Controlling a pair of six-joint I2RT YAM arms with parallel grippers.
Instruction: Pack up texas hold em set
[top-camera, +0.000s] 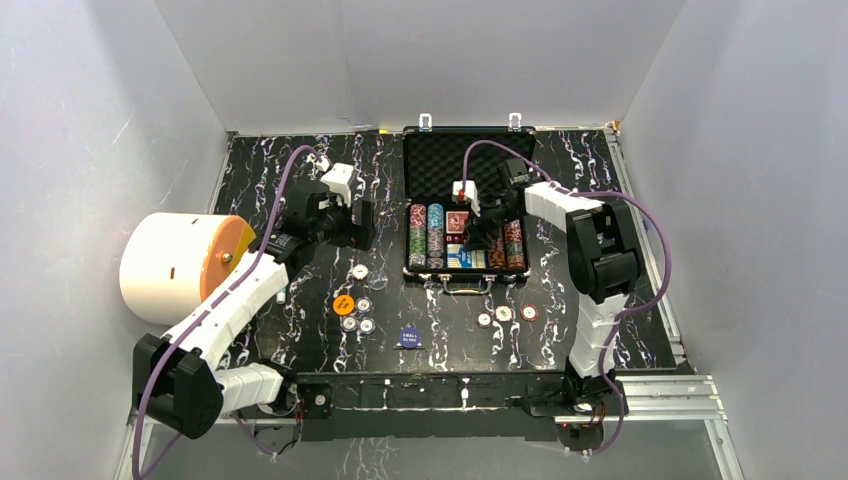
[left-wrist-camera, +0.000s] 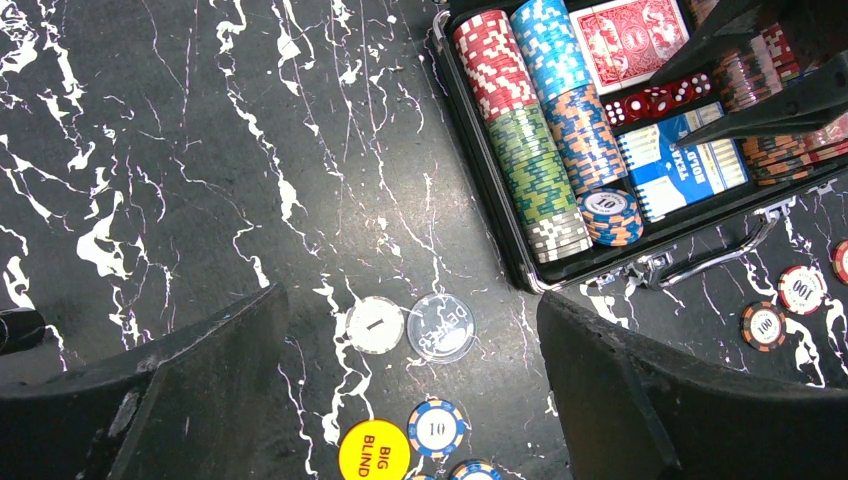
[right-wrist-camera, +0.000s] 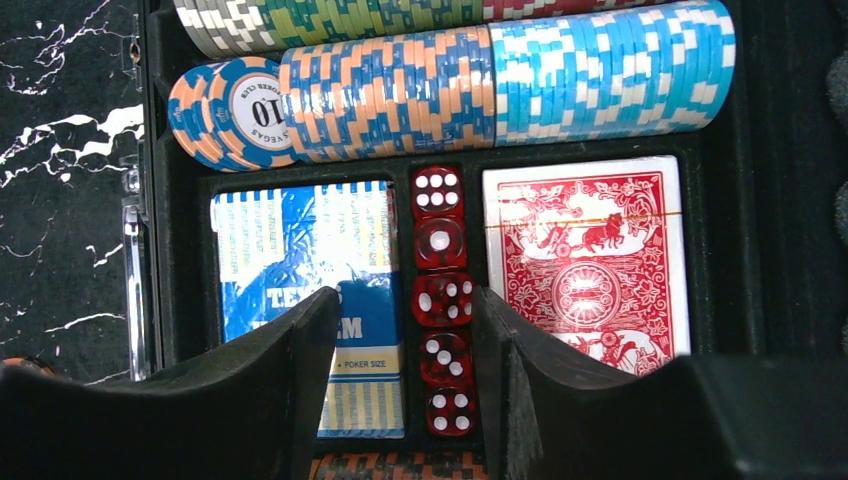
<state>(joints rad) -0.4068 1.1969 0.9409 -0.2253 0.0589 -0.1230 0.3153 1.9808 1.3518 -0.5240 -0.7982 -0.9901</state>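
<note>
Black white-veined tabletop (top-camera: 450, 330) within grey walls (top-camera: 400, 60), open briefcase (top-camera: 435, 165) at its back (left gripper (left-wrist-camera: 412, 300), right gripper (right-wrist-camera: 405, 300): both agape, unladen)

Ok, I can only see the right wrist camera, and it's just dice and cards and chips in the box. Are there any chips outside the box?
Observer: Yes. Three loose chips lie on the table just in front of the briefcase.
Operator: What's the other hand doing?
Observer: The left hand hangs open over the table, left of the briefcase, with a clear Dealer button below it.
Operator: Is there other stuff to pick up over there?
Observer: A yellow Big Blind button lies near it, and a blue Small Blind button lies nearer the middle.
</note>
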